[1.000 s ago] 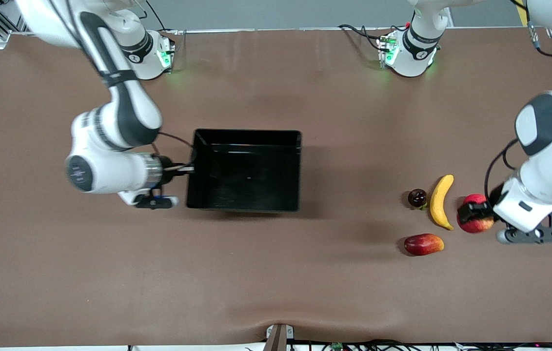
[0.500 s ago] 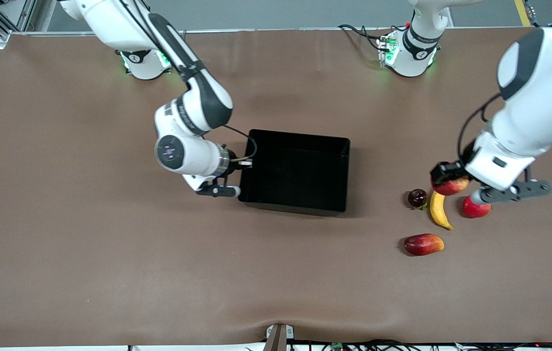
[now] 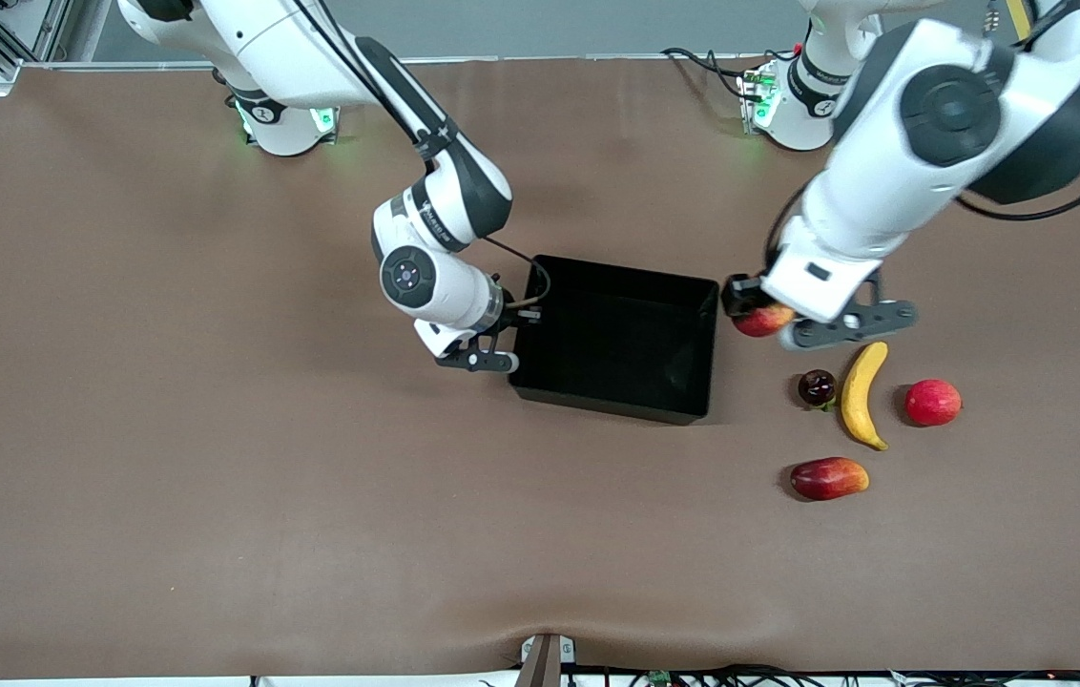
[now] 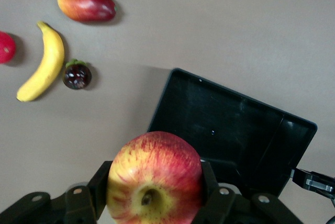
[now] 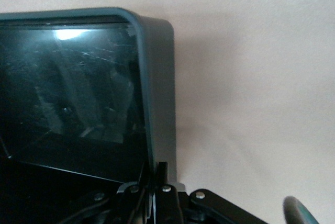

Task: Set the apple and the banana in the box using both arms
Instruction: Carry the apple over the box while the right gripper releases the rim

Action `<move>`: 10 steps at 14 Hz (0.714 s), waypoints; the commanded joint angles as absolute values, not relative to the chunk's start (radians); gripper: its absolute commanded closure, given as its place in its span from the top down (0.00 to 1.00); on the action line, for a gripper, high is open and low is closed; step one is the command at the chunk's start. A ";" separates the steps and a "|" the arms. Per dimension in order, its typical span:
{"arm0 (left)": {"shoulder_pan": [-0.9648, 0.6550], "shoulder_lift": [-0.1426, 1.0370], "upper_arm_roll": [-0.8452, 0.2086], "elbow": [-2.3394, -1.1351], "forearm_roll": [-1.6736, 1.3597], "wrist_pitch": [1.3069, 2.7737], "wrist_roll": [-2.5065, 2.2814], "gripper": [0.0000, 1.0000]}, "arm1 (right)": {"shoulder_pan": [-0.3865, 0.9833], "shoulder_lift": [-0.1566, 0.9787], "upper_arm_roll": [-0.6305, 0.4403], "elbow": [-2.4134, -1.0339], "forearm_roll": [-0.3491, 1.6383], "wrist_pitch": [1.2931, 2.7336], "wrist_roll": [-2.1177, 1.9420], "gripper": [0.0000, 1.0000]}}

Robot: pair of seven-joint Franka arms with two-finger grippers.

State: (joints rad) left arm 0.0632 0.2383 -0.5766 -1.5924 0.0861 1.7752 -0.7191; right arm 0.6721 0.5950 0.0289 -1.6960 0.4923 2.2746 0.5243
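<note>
Between the closed fingers of the left gripper point(image 3: 758, 307), a small round red apple point(image 3: 763, 319) with yellowish mottling is clamped, held in the air just beside the rim of the glossy black rectangular plastic box point(image 3: 674, 405) at the end toward the left arm; in the left wrist view the same apple point(image 4: 155, 179) is seen pinched on both sides by the black fingers point(image 4: 212, 188), with the box point(image 4: 178, 97) lying under and ahead of it; the wall of the box at the end toward the right arm is gripped by the right gripper point(image 3: 523, 316), its jaws pressed together on the thin rim point(image 5: 157, 145); on the brown table point(image 3: 216, 477), nearer the front camera than the held apple, a curved yellow banana point(image 3: 862, 395) is laid between a small dark round fruit point(image 3: 816, 386) and a plain pink-red round fruit point(image 3: 932, 402); an elongated red-orange fruit point(image 3: 828, 478) is set nearer the camera again.
</note>
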 commanded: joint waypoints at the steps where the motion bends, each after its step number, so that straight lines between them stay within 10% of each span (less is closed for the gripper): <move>1: 0.078 0.216 -0.603 -1.712 0.077 1.871 -0.773 0.00 | 0.683 0.603 0.018 -1.667 0.502 2.267 0.519 1.00; 10: 0.075 0.239 -0.606 -2.041 0.091 2.257 -0.781 0.00 | 0.552 0.531 -0.106 -1.338 0.422 1.700 0.522 1.00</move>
